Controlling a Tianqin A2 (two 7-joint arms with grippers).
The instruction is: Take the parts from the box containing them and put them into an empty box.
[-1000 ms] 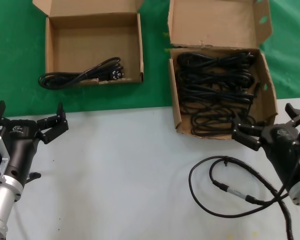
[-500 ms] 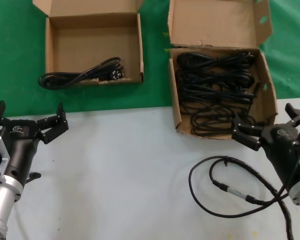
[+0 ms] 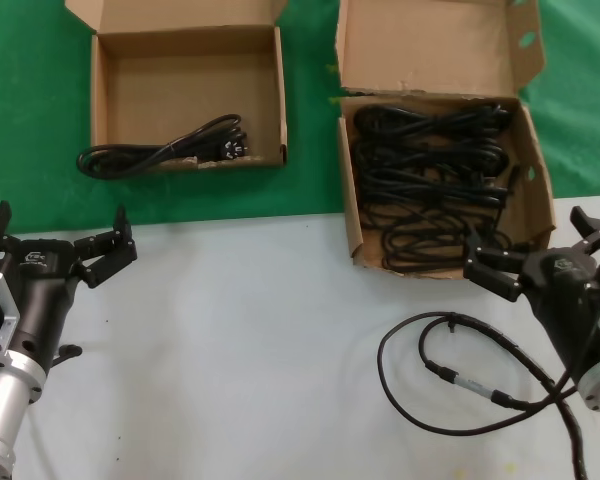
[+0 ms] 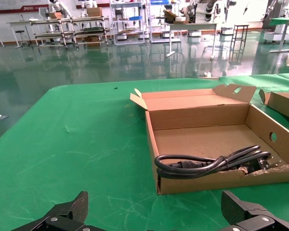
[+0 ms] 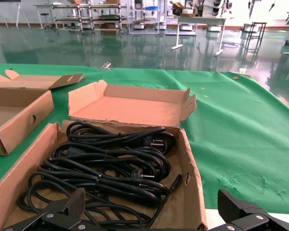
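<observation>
We saw two brown boxes on the green cloth (image 3: 310, 190), and we used the full box (image 3: 440, 175) as our marker. It was the deeper one, with a lid flap lying open behind it, and it was packed with black power cords (image 3: 430, 180) in long loops. Its front wall reached onto the white table (image 3: 240, 340).

The other box (image 3: 185, 95) sat close beside the full box, on the robot's left. One cord (image 3: 165, 150) already lay in it — one end stuck out over the box's front left corner, above the cloth.

The right gripper (image 3: 535, 255) hung just in front of the full box, near its front right corner. Its fingers were spread wide and held nothing. In the right wrist view we saw the cords (image 5: 106, 168) piled just past its two black fingertips (image 5: 67, 204).

The left gripper (image 3: 55, 245) was far from the full box, over the table — its fingers were spread apart too, and bare.

A thin black cable (image 3: 460, 380) curled on the table, in front of the full box.
</observation>
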